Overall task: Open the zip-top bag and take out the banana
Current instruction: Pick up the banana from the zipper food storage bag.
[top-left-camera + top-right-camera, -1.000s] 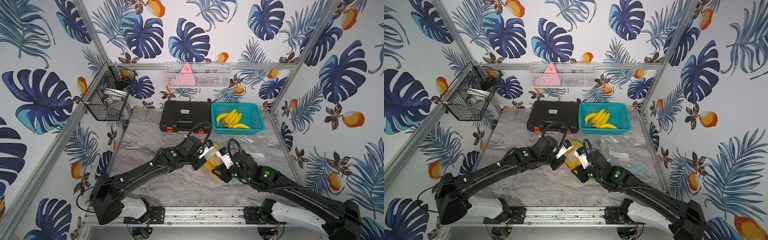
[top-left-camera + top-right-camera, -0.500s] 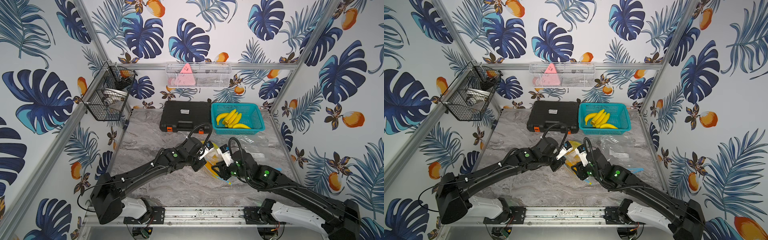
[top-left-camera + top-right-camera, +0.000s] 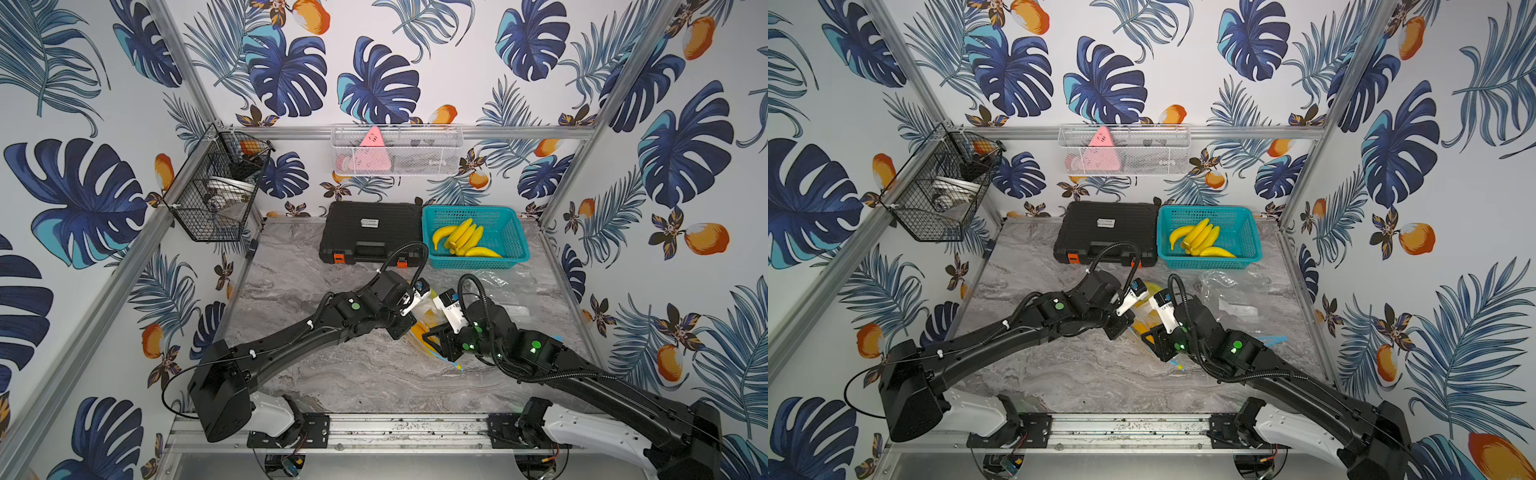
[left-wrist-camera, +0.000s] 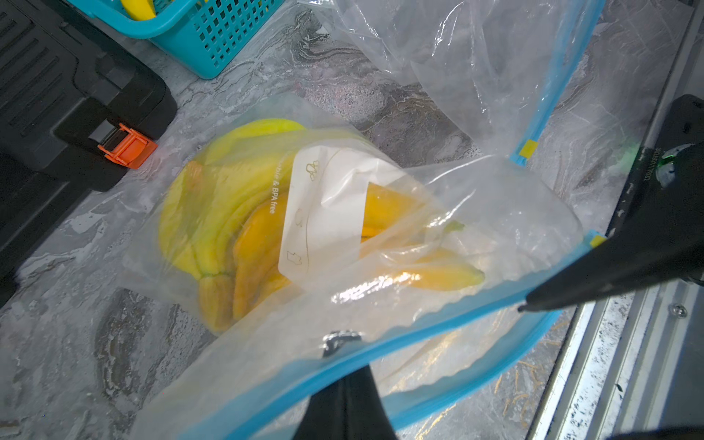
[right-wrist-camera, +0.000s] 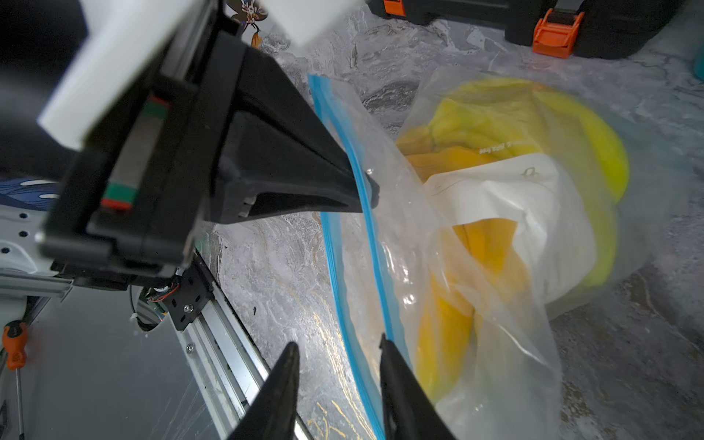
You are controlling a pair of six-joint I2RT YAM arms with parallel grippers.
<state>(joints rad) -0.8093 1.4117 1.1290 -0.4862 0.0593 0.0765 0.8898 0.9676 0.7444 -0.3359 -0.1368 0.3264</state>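
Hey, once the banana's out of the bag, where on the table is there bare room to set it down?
Bare marble shows left of the left arm, before the black case, and between the two arms near the front rail. Crowded: the zip-top bag mid-table, the loose clear bags to its right, the teal basket behind them.

**Counter and its load**

Grey marbled counter (image 3: 316,374), seen from above. Along the back edge stand a black case (image 3: 372,230) and, just beside it, a teal basket (image 3: 473,262). Mid-counter, a zip-top bag (image 4: 495,213) rests its bottom end on the surface, mouth raised. Crumpled clear plastic (image 3: 494,286) lies near it.
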